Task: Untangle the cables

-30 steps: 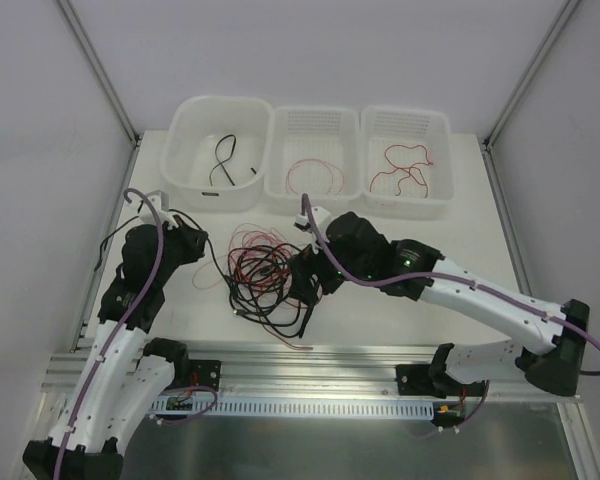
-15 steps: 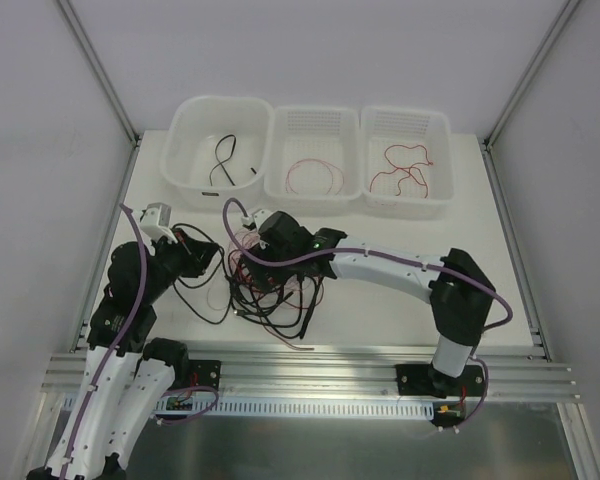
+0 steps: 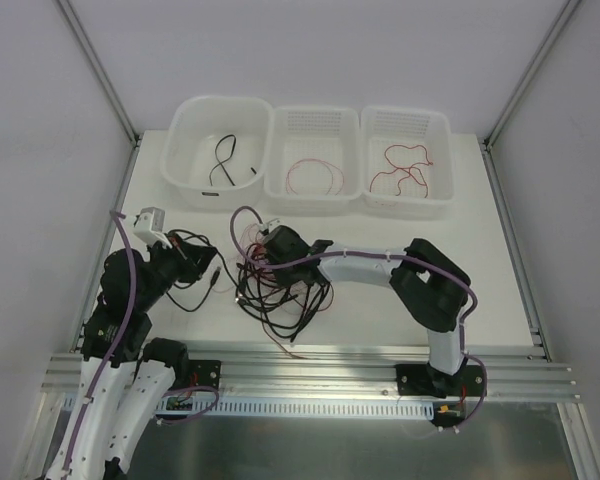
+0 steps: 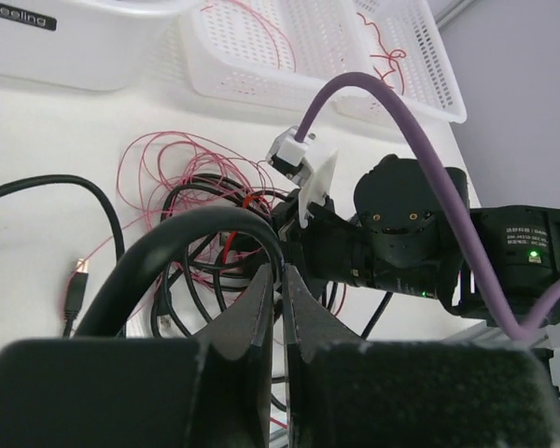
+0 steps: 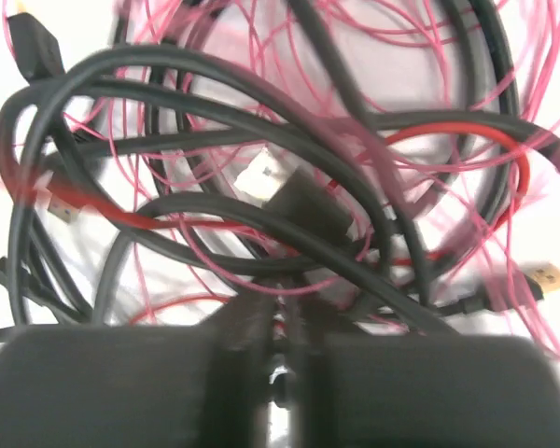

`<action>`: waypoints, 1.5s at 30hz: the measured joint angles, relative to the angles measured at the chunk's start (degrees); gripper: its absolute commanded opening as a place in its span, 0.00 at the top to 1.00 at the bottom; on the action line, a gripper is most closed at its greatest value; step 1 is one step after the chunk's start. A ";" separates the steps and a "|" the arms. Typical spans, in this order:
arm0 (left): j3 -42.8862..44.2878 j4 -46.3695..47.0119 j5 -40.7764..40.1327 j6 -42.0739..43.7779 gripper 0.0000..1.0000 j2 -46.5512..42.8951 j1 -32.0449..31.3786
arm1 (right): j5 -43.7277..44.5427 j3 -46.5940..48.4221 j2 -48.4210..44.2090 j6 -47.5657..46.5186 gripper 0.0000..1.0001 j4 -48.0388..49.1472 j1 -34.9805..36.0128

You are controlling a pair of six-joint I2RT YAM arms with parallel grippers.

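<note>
Right hand has advanced, pinched shut on cables.

Right wrist view: cables smeared, loops cut off at all edges. Right end effector out of focus; grip on a strand unreadable. Top view: its fingertips lost among the cables.

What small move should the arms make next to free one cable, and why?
Probably draw the left gripper slowly leftward: it is shut on a black cable running toward the tangle, where the right gripper looks shut, its catch blurred.
</note>
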 measured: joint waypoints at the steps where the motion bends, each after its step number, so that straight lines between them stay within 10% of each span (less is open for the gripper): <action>1: 0.72 -0.50 -0.02 -0.15 1.00 0.02 0.00 | 0.74 -1.18 -1.07 0.44 0.99 0.50 -0.28; 22: 24.85 -12.13 -13.81 5.16 1.00 2.95 -0.04 | 15.28 -30.36 -43.95 2.64 0.98 -16.50 -22.14; 27: 26.49 -14.34 -16.83 6.21 1.00 4.09 -0.04 | 13.66 -30.47 -49.62 1.16 0.51 -19.43 -25.55; 35: 27.43 -14.56 -9.84 5.38 1.00 9.05 -0.04 | 3.02 -26.43 -52.70 -8.41 0.17 -16.85 -10.64; 45: 29.99 -15.10 -4.46 3.82 1.00 11.17 -0.04 | -11.19 -17.16 -37.05 -20.70 0.17 -2.84 3.54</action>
